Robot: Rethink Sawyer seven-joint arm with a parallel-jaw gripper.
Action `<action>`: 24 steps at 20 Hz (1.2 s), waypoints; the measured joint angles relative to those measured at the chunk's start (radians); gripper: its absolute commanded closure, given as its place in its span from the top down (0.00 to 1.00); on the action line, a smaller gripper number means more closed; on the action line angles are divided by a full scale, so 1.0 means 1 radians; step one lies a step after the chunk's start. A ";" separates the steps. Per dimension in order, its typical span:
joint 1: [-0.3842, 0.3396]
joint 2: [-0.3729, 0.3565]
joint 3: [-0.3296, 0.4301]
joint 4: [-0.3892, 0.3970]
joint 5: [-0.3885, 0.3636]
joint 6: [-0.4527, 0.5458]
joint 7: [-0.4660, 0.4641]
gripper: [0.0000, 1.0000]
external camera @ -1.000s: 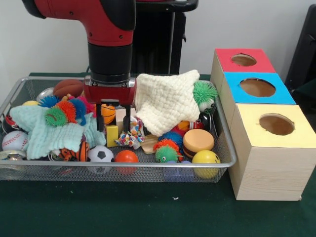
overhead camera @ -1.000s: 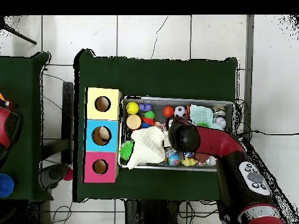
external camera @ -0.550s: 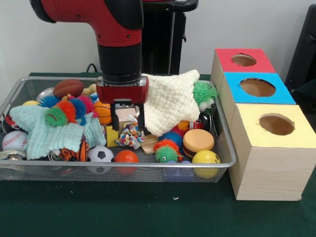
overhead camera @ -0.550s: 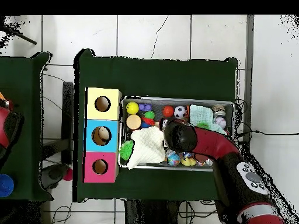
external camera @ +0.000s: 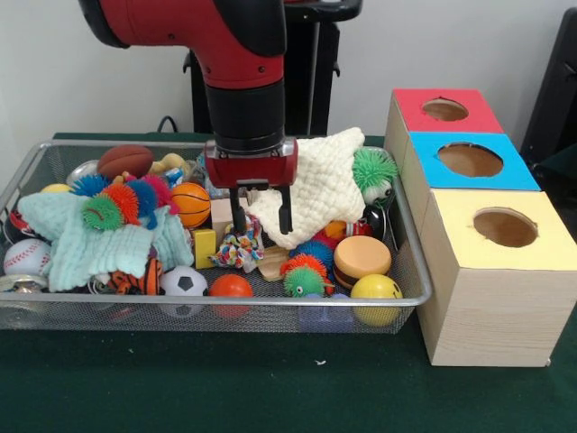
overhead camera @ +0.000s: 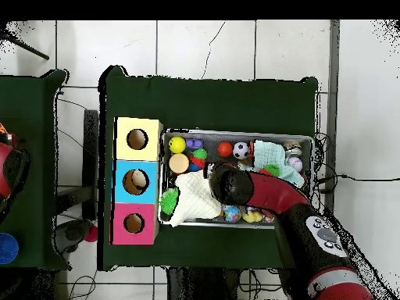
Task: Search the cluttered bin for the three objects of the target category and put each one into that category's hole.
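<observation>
The wire bin [external camera: 270,304] is full of toys: a basketball [external camera: 190,204], a football [external camera: 124,160], a soccer ball [external camera: 185,281], a baseball [external camera: 25,257], spiky balls [external camera: 303,275], a burger toy [external camera: 361,257] and a colourful rope knot [external camera: 239,249]. My gripper [external camera: 261,218] hangs open just above the rope knot, in front of a cream knitted cloth [external camera: 311,180], with nothing between its fingers. Three boxes with holes stand beside the bin: red [external camera: 446,110], blue [external camera: 469,161] and yellow [external camera: 505,227]. In the overhead view the arm's wrist [overhead camera: 226,181] hides the gripper.
A mint cloth [external camera: 90,244] with spiky balls on it covers the bin's left part. A yellow block [external camera: 205,247], a wooden block [external camera: 270,262], an orange ball [external camera: 231,286] and a yellow ball [external camera: 376,289] lie near the front rim. From above, the cream cloth [overhead camera: 195,197] lies next to the blue box [overhead camera: 136,181].
The arm has slid rightward in the front view, from above the basketball and yellow block to in front of the cream cloth. The gripper has stayed open and empty.
</observation>
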 measured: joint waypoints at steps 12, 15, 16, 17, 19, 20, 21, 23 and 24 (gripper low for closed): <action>0.093 0.049 -0.070 -0.006 -0.048 0.000 0.000 1.00; 0.094 0.070 -0.079 -0.015 -0.061 0.000 0.000 1.00; 0.094 0.074 -0.080 -0.017 -0.063 0.000 0.000 1.00; 0.094 0.078 -0.081 -0.019 -0.065 0.000 0.000 1.00; 0.094 0.085 -0.082 -0.023 -0.068 0.000 0.000 1.00; 0.095 0.089 -0.082 -0.025 -0.069 0.000 0.000 1.00; 0.094 0.091 -0.082 -0.027 -0.069 0.000 0.000 1.00; 0.095 0.095 -0.083 -0.029 -0.069 0.000 0.000 1.00; 0.095 0.096 -0.083 -0.030 -0.069 0.000 0.000 1.00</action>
